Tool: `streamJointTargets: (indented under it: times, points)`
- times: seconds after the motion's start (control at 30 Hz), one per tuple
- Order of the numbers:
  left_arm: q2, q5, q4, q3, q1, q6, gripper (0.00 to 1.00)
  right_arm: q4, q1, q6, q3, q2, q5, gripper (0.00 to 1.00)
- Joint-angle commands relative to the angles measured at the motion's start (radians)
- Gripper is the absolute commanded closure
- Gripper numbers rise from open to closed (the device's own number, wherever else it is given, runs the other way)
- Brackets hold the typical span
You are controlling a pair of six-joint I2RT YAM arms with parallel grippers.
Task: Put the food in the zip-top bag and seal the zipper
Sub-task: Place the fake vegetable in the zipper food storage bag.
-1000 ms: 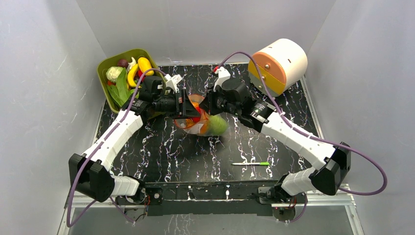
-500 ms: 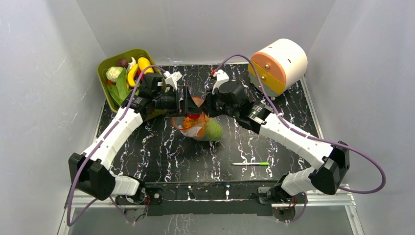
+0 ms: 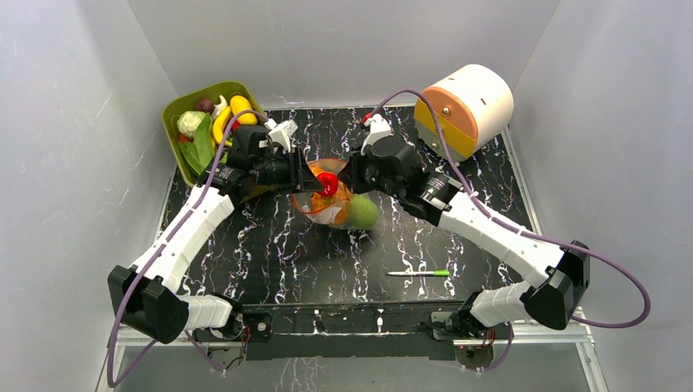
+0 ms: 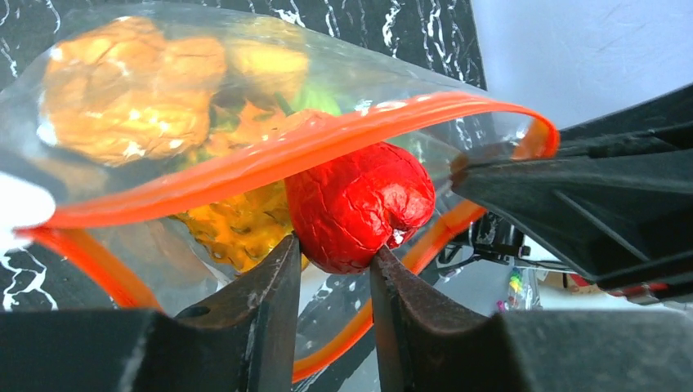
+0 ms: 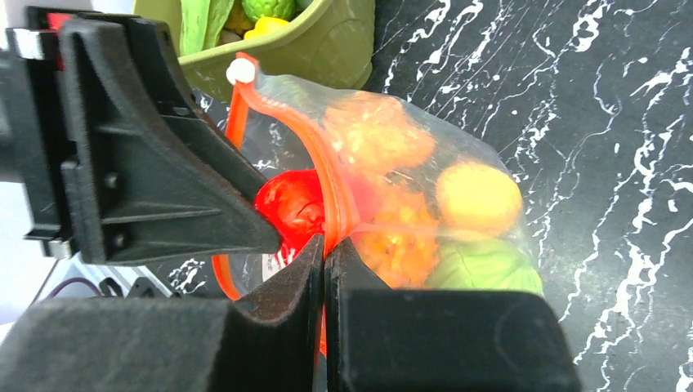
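Left wrist | left hand [image 4: 335, 253] pinches one red tomato [image 4: 359, 200] | right hand [image 5: 325, 249] clamps zipper [image 5: 327, 192] of one bag [image 5: 458, 155]

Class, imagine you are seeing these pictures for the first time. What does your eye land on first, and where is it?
First the red tomato, pinched in the left gripper right at the open mouth of the zip-top bag at mid-table, with orange, yellow and green food inside. The right gripper is shut on the bag's orange zipper. At the back left stands a green tray of more food.
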Motion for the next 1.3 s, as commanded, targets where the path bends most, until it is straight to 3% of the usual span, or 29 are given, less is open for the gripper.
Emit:
streamJointTargets:
  times: [0.0,0.23,0.4,0.57,0.6,0.73,0.8,1.1,1.13,1.27]
  points:
    - [-0.034,-0.016,0.069,-0.05,-0.005,-0.004,0.75,0.145,0.006,0.055,-0.032,-0.055,-0.05,1.0]
    - [-0.015,-0.004,0.184,-0.116,-0.011,-0.043,0.78,0.225,0.006,0.112,-0.064,-0.059,-0.126,1.0]
    - [-0.004,0.105,0.309,-0.194,-0.015,-0.124,0.76,0.254,0.006,0.116,-0.095,-0.068,-0.122,1.0]
    - [0.002,0.089,0.261,-0.192,-0.02,-0.106,0.73,0.244,0.006,0.101,-0.082,-0.051,-0.081,1.0]
    - [-0.001,0.089,0.253,-0.188,-0.021,-0.103,0.71,0.238,0.005,0.093,-0.077,-0.045,-0.076,1.0]
    - [-0.013,0.075,0.181,-0.132,-0.021,-0.082,0.38,0.182,0.006,0.064,-0.065,-0.033,-0.001,1.0]
    - [-0.022,0.058,0.143,-0.108,-0.021,-0.068,0.27,0.154,0.005,0.06,-0.074,-0.036,0.035,1.0]
    - [-0.073,-0.026,0.033,0.044,-0.021,-0.057,0.12,0.14,0.004,0.035,-0.118,-0.076,0.071,1.0]
    - [-0.076,-0.051,0.01,0.069,-0.021,-0.055,0.03,0.137,0.005,0.029,-0.12,-0.081,0.077,1.0]
    - [-0.089,-0.205,-0.082,0.138,-0.021,-0.012,0.02,0.133,0.004,-0.001,-0.128,-0.1,0.08,1.0]
